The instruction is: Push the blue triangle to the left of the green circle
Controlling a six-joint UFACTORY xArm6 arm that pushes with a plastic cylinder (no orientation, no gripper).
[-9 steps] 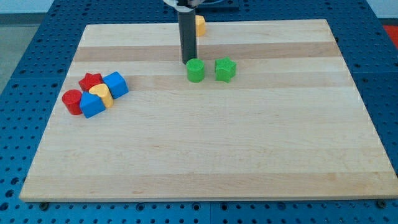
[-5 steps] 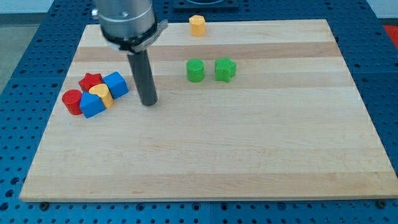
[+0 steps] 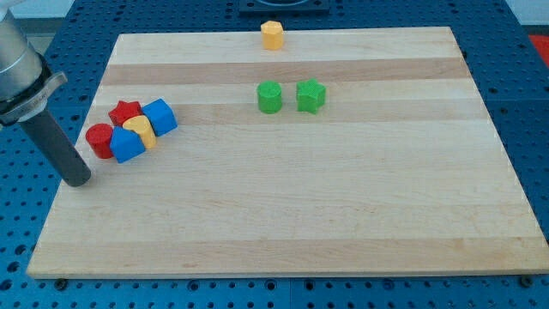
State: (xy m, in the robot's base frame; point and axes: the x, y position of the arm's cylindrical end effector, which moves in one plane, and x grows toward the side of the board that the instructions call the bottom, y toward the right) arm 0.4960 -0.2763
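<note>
Jaws absent, only my tip (image 3: 78, 181) at tabletop (image 3: 283, 215) left edge, below-left of blue triangle (image 3: 127, 146) in the cluster touching red cylinder (image 3: 99, 140); best push rightward from its left toward green circle (image 3: 269, 96).

blue triangle (image 3: 127, 146), green circle (image 3: 269, 97), dark tip (image 3: 79, 181), pale striped wooden board (image 3: 343, 206)
</note>
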